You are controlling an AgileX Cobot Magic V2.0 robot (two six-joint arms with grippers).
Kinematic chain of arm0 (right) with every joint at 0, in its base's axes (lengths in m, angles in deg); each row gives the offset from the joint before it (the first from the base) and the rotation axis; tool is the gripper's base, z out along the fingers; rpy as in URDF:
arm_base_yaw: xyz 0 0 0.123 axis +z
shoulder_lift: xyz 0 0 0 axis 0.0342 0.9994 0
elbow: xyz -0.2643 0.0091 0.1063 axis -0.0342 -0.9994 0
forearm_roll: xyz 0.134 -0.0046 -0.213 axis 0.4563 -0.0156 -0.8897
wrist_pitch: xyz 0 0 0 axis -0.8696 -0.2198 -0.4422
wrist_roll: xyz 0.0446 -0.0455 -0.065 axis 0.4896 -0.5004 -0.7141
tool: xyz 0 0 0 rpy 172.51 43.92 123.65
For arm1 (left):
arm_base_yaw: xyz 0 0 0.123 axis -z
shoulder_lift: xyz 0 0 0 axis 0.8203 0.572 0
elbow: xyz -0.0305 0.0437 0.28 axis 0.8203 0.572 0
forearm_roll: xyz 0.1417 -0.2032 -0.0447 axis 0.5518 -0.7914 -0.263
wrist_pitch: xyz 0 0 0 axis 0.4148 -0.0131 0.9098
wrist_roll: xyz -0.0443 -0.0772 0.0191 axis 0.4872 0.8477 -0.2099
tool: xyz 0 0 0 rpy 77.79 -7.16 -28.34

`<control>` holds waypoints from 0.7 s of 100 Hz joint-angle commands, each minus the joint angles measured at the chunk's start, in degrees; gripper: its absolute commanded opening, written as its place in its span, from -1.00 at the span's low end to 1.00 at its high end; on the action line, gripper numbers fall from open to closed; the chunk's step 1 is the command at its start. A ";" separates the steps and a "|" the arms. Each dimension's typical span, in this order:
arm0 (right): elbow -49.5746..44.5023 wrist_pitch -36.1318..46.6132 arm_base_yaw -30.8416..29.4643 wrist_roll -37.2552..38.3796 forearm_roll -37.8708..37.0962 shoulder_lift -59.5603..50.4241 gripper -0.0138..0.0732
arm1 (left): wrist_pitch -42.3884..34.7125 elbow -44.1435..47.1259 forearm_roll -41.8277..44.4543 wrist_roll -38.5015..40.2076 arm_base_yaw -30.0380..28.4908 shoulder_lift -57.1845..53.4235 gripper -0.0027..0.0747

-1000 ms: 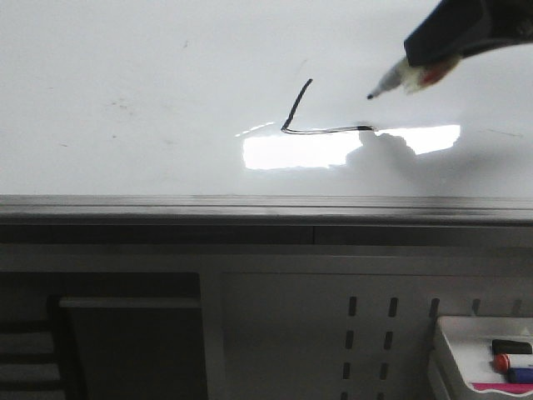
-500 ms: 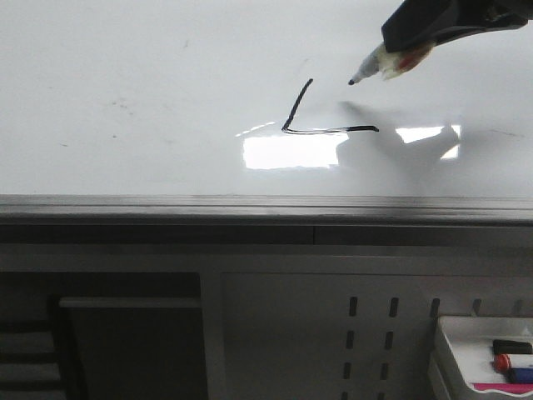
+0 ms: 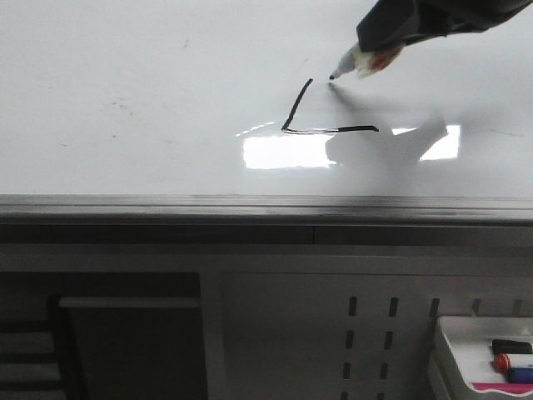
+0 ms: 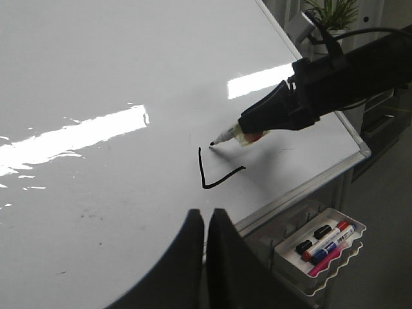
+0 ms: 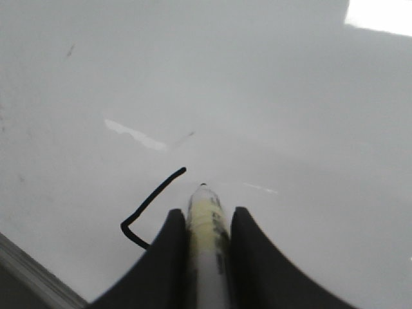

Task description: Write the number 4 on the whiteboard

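On the whiteboard [image 3: 125, 67] the number 4 [image 3: 293, 117] shows as two black strokes, a slanted line and a horizontal bar; the same strokes appear in the left wrist view [image 4: 209, 179] and the right wrist view [image 5: 151, 196]. My right gripper [image 5: 203, 219] is shut on a marker [image 5: 206, 225]. The marker [image 3: 358, 60] has its tip just right of the slanted stroke's top, close to the board; whether it touches I cannot tell. My left gripper [image 4: 205, 219] is shut and empty, over the board near its front edge.
The board's grey metal edge [image 3: 266, 204] runs along the front. Below it stands a white perforated panel [image 3: 366, 333]. A white tray [image 4: 322, 248] with spare markers [image 4: 325, 239] hangs at the front right corner. A potted plant [image 4: 331, 13] stands beyond the board's far corner.
The right gripper has carried the marker off the end of the horizontal bar, up and to the left toward the top of the slanted stroke. The strokes are unchanged.
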 commanded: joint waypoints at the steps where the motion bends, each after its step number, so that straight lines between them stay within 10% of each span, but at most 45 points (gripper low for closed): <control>1: 2.04 3.51 -0.05 -0.48 0.09 0.44 -0.79 | -1.93 -1.50 -1.89 0.57 -0.05 0.53 -0.98; 70: -2.71 -2.97 3.54 -0.48 5.02 2.42 -0.78 | -1.84 -1.50 -3.08 0.57 -0.05 0.53 -0.98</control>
